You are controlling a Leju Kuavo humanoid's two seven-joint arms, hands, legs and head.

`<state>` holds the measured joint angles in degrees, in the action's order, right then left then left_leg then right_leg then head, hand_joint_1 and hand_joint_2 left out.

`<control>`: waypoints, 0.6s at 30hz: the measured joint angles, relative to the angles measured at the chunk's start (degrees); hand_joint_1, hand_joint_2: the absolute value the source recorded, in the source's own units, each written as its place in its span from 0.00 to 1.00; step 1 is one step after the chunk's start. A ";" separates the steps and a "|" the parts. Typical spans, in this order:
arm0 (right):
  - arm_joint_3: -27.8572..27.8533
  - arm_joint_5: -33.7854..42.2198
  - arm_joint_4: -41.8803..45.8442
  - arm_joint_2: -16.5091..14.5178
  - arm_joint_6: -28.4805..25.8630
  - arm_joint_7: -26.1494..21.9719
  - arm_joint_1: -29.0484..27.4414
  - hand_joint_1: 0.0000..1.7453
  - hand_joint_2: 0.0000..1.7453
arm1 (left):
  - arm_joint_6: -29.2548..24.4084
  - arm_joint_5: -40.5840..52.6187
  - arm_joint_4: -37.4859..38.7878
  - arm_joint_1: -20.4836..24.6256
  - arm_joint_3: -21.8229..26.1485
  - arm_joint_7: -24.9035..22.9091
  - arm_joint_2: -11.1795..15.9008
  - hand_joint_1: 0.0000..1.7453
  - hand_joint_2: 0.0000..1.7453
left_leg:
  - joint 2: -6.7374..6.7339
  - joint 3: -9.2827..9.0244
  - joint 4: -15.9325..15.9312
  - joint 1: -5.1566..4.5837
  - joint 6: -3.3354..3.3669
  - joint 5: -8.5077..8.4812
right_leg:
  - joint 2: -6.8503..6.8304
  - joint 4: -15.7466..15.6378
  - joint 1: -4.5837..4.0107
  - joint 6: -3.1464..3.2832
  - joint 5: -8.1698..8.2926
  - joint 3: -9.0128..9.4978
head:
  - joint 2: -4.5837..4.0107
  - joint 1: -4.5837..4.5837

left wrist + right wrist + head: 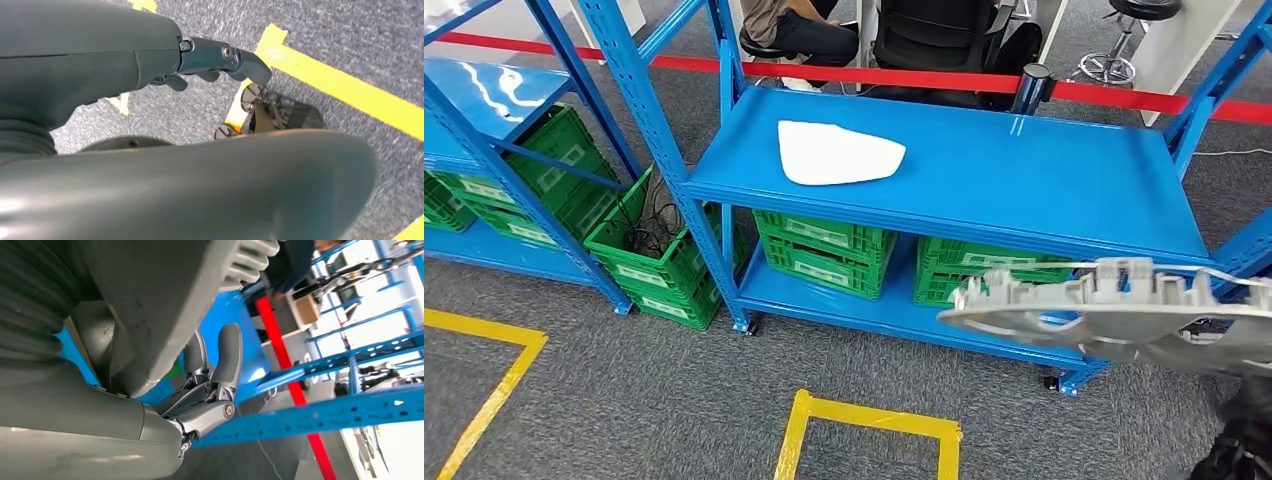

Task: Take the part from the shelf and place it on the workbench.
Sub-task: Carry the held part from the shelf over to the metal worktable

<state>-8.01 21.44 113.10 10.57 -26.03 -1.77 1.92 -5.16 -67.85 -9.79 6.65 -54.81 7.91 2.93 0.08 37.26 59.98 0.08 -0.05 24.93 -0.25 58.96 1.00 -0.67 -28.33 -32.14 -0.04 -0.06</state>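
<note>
Rt hand (200, 390) grips grey part (1114, 310); crate (824, 250) labels unreadable.

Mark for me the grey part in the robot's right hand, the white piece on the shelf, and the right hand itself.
grey part (1114, 310), head view, on its flat ribbed body.
white piece (836, 153), head view, middle of its top face.
right hand (210, 385), right wrist view, on the fingers against the part.

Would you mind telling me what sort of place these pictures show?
Probably a workshop or warehouse test area: blue steel racks holding green crates, yellow floor tape marking squares on grey carpet, and a red barrier tape.
</note>
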 joint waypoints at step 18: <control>10.34 -12.86 1.24 1.36 8.02 6.12 -0.05 1.00 1.00 | 0.20 -2.46 0.11 0.58 0.90 4.10 0.89 0.00 0.00 | 0.03 -7.09 -4.80 -0.55 2.88 1.99 | -0.01 6.16 0.46 -2.09 -0.63 -9.53 | 0.00 -2.61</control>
<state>2.33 8.58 114.33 11.93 -18.00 4.35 1.87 -4.96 -70.31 -9.68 7.23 -53.92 12.01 3.82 0.12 30.18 55.18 -0.47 2.84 26.92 -0.26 65.12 1.46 -2.75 -28.97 -41.67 -0.04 -2.67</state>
